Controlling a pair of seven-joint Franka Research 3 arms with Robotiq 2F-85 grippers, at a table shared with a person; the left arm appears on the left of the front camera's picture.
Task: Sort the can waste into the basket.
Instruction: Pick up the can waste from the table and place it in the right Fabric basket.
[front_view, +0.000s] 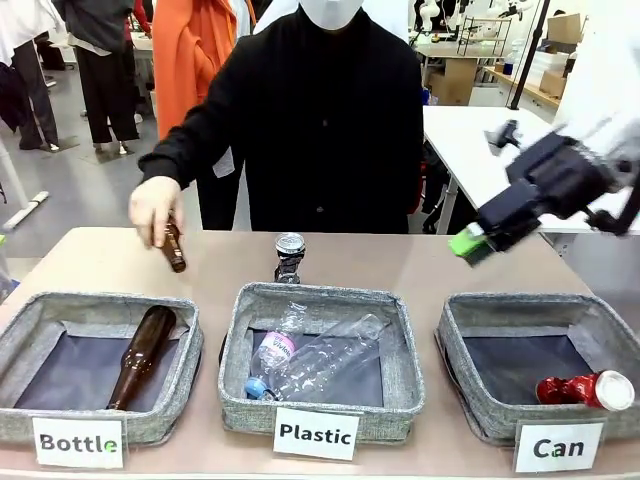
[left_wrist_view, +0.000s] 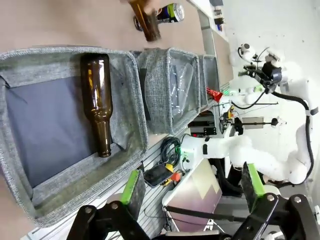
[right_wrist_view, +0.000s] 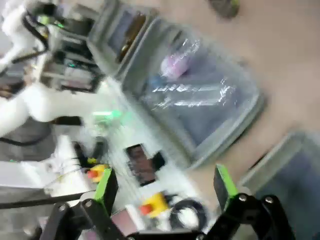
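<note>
Working at tan table (front_view: 430, 265), taking Can basket (front_view: 476, 400) as reference. Hovering right gripper (front_view: 468, 243) near, above Can basket's back-left corner, jaws spread wide, grasping nothing. Hanging left gripper (left_wrist_view: 192, 186) well left of Can basket, likewise released, empty. Counting red crushed can (front_view: 575, 389) as sorted: lying inside Can basket, front-right corner. Judging task about half done; leaving black can (front_view: 289, 257) standing on table, behind and left of Can basket, awaiting pickup and drop-in.
</note>
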